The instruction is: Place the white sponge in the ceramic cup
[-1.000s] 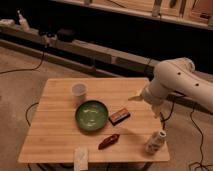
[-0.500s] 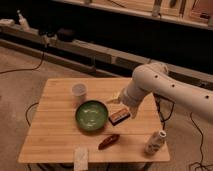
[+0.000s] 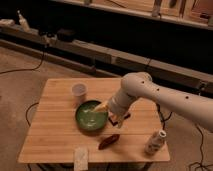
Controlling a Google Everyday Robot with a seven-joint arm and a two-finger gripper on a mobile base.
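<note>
The white sponge (image 3: 80, 157) lies flat at the table's front edge, left of centre. The ceramic cup (image 3: 79, 91) stands upright at the back left, just behind the green bowl (image 3: 90, 117). My white arm reaches in from the right. Its gripper (image 3: 102, 107) hangs open over the bowl's right rim and holds nothing. It is right of the cup and well behind the sponge.
A dark brown block (image 3: 119, 120) lies partly hidden under my wrist, right of the bowl. A red object (image 3: 109, 142) lies in front of the bowl. A white patterned bottle (image 3: 155, 142) stands at the wooden table's (image 3: 50, 135) front right corner. Cables run across the floor.
My arm has swung left across the table, from near its right edge to above the green bowl's right rim. The objects on the table have not moved.
</note>
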